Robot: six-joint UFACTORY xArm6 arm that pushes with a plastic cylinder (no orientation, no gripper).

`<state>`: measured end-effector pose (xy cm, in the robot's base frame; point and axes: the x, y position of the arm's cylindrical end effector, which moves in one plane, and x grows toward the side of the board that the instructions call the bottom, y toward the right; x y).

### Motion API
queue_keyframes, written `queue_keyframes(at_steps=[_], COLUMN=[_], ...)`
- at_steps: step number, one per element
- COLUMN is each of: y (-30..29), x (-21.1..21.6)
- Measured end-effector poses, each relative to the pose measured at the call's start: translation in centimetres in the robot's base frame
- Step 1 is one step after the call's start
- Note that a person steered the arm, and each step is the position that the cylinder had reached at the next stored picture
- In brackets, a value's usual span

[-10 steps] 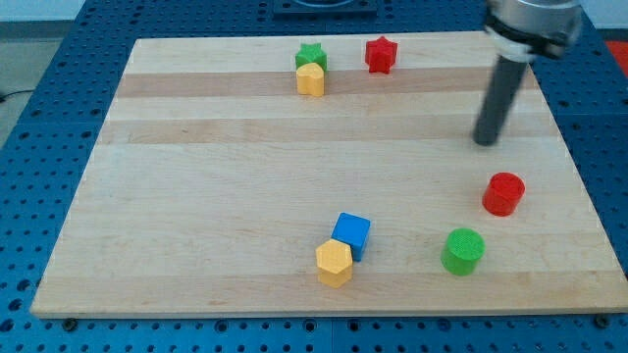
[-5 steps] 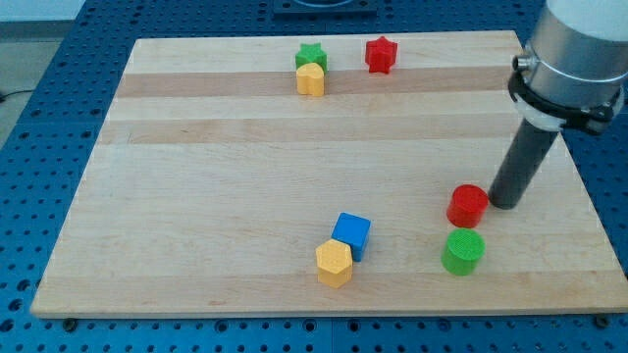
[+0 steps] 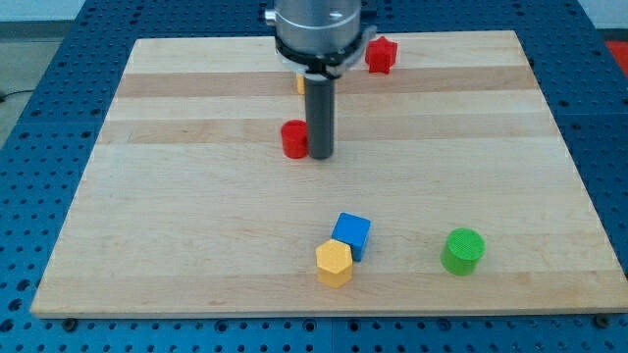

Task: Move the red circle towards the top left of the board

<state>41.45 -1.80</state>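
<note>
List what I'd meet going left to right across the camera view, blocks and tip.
Red circle → my tip, against the circle's right side → yellow hexagon → blue cube → red star → green cylinder. The arm mostly hides the blocks near the top.

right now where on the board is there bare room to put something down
Bare: the whole left side, left of the red circle, and the right side between the red star and green cylinder. Crowded: top middle around my tip, and the blue cube touching the yellow block.

my tip (image 3: 320,155) down, rod upright
</note>
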Motion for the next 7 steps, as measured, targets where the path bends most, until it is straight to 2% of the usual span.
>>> queue_keyframes(at_steps=[1, 2, 3, 4, 5, 6, 7], y=[-4.2, -8.1, -10.4, -10.8, -11.2, -13.8, -17.0], x=[-2.3, -1.3, -4.1, -7.7, -8.7, -2.3, -3.2])
